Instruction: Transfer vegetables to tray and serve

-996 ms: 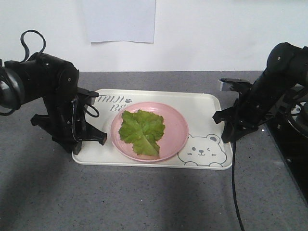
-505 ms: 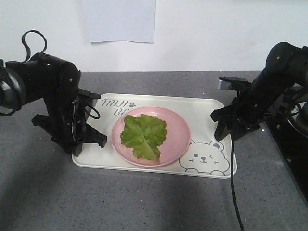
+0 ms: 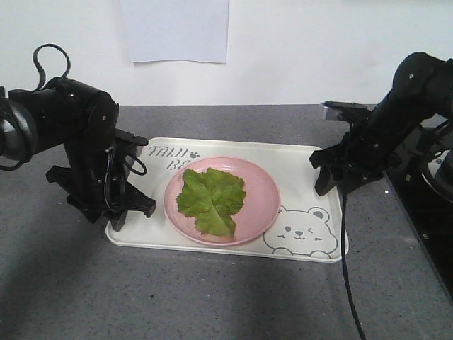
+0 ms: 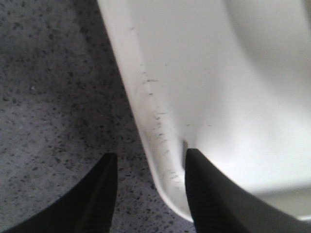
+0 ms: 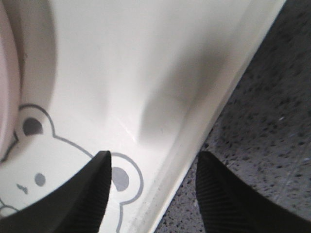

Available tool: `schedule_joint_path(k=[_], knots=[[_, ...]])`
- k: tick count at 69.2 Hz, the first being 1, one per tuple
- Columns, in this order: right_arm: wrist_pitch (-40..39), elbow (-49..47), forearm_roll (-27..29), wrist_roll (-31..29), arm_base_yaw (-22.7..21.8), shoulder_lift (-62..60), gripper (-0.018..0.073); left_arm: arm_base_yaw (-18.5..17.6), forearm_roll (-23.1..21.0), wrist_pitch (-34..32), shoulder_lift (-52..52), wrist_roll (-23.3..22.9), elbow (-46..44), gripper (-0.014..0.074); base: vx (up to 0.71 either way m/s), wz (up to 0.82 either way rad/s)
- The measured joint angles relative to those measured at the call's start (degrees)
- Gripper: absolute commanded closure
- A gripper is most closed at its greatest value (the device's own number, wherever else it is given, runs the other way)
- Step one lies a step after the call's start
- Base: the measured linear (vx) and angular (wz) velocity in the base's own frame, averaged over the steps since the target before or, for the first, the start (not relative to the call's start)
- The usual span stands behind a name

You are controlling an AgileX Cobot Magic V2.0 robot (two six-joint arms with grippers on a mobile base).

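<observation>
**Two robot hands straddle the rims of a tray carrying lettuce**

The left hand (image 4: pixel 148 189) sits at the tray's left rim, its dark fingers (image 4: pixel 99 194) parted: in the left wrist view one fingertip hangs over the speckled bench (image 4: pixel 53 97) outside the tray, the other lies against the inner side of the rim, with the rim itself in the gap between them. The right hand (image 5: pixel 153 187) stands the same way on the opposite side, fingers (image 5: pixel 221 194) spread, one tip above the printed bear's ear inside the tray and the other over the bench, the right rim running between the two. Neither hand is shown pinching the rim; the fingers are apart on both sides.

From the front, the left hand (image 3: pixel 131 205) reaches down at the tray's near left corner and the right hand (image 3: pixel 333 180) at the middle of its right edge. The cream-white tray (image 3: pixel 297 159) lies flat on the grey bench (image 3: pixel 212 297), its "TAIJI" lettering toward the back left and the winking bear drawing (image 3: pixel 301 230) at the near right corner. A round pink plate (image 3: pixel 262 191) rests in the middle of the tray, partly covering the lettering. The lettuce leaf (image 3: pixel 211 198) lies flat on the plate, left of its centre, with its paler midrib pointing toward the near edge. A sheet of white paper (image 3: pixel 175 30) hangs on the wall behind.
</observation>
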Motion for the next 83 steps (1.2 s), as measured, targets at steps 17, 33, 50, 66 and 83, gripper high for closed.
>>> schedule_joint_path(k=[17, 33, 50, 66, 83], knots=[[0.19, -6.49, 0.09, 1.84, 0.00, -4.15, 0.0288, 0.00, 2.06, 0.05, -2.90, 0.00, 0.00, 0.0261, 0.00, 0.00], [-0.10, -7.75, 3.99, 0.50, 0.00, -10.03, 0.0575, 0.00, 2.27, -2.64, -8.67, 0.00, 0.00, 0.0323, 0.00, 0.00], [-1.19, -7.75, 7.57, -3.97, 0.00, -18.04, 0.0565, -0.30, 0.87, -13.81, -20.75, -0.25, 0.00, 0.0553, 0.00, 0.00], [-4.21, -7.75, 9.02, -8.80, 0.00, -29.19, 0.0565, -0.47, -0.58, -19.20, -33.97, -0.25, 0.00, 0.0603, 0.00, 0.00], [-7.81, -7.80, 11.75, -13.36, 0.00, -38.91, 0.0565, -0.47, -2.13, -22.43, -44.29, 0.03, 0.00, 0.0603, 0.00, 0.00]])
